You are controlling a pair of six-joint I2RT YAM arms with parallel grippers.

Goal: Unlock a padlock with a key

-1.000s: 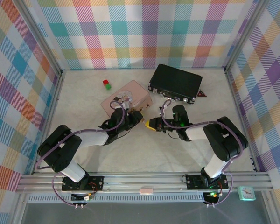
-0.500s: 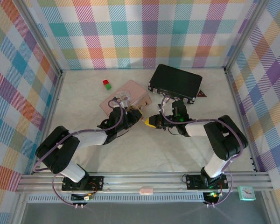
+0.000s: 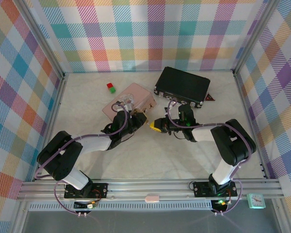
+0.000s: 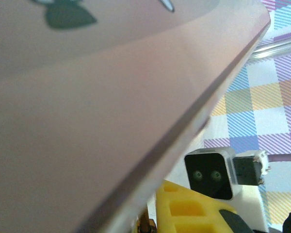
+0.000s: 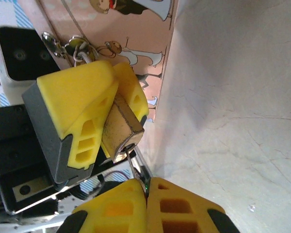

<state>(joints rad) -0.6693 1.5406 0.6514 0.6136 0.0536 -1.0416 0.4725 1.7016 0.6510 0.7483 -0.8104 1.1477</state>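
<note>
The small brass-gold padlock (image 5: 120, 128) is held clamped between the left arm's yellow fingers (image 5: 77, 111), just beside the edge of a flat pink box with cartoon print (image 5: 136, 34) near mid-worktop. In the right wrist view its long axis is seen running steeply, slightly tilted, with the keyhole end down toward the right arm's yellow fingers (image 5: 179, 208). These are pressed together on the thin silvery-grey key (image 5: 137, 169), which is set roughly in line with the lock body, its tip at the lower face. The off-white, finely cracked worktop (image 3: 150, 155) is enclosed by pastel plaid walls (image 3: 150, 34), and a black rectangular case (image 3: 182, 83) is noted near the back wall.
</note>
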